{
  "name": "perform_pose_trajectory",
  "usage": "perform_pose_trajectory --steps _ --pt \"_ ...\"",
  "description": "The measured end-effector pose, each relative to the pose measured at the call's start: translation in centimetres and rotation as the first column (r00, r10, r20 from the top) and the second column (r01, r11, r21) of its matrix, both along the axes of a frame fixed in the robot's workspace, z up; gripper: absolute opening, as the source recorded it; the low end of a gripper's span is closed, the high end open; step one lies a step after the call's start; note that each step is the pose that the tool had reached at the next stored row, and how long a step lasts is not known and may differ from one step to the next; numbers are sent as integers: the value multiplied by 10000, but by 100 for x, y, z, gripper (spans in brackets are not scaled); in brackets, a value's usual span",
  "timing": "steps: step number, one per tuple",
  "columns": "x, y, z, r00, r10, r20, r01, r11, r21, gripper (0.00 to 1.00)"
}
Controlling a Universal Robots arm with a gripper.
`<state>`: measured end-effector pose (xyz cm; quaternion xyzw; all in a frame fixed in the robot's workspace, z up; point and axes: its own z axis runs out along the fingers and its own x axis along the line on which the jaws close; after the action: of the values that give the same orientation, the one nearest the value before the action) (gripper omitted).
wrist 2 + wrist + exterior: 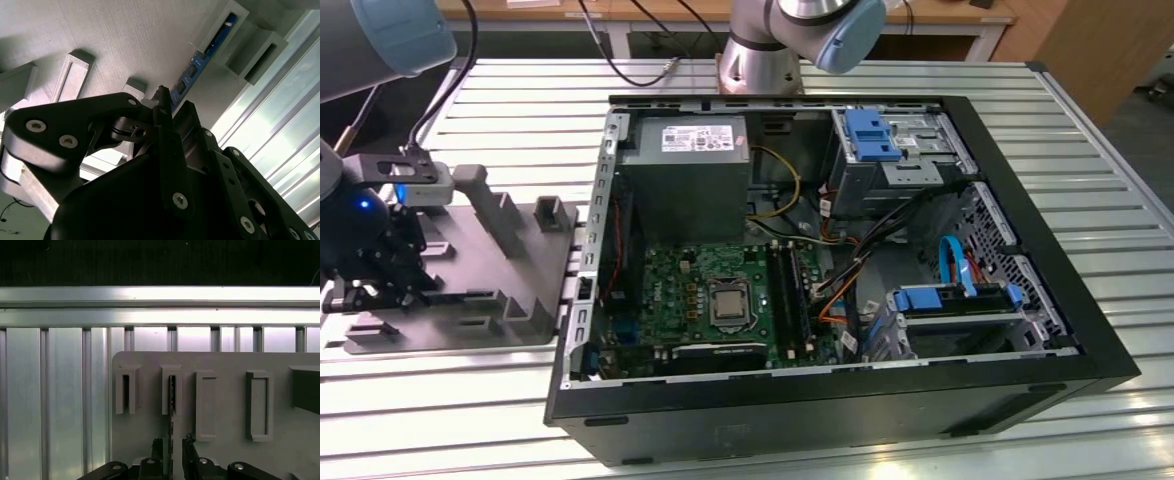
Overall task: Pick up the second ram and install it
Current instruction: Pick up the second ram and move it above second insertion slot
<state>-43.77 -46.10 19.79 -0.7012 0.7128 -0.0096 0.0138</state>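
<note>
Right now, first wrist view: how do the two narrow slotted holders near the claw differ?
Loaded holder has the second ram standing in its slot; neighbouring holder shows a bare dark slot. Loaded holder lines up with the open claw; neighbouring holder sits off to one side. Both grey, same shape, same plate.

Ribbed silver aluminium bench point(1081, 140), slats running from side to side in the exterior view, pale light lying evenly on them. Behind its far edge, a light wooden table point(934, 18) on pale legs. Beside that, toward the exterior view's right, a wooden cabinet panel point(1094, 45). Dark grey floor point(1150, 125) past the bench's corner there. In the first wrist view, bright glare along the bench's edge rail point(150, 294), darkness beyond.
</note>
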Motion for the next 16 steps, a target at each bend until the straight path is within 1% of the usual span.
perform_pose_trajectory --steps 13,14,16 --pt "0 0 -7 10000 0 2 0 10000 1 28" --pt "0 0 -7 10000 0 2 0 10000 1 21" --pt "0 0 -7 10000 0 2 0 10000 1 21"
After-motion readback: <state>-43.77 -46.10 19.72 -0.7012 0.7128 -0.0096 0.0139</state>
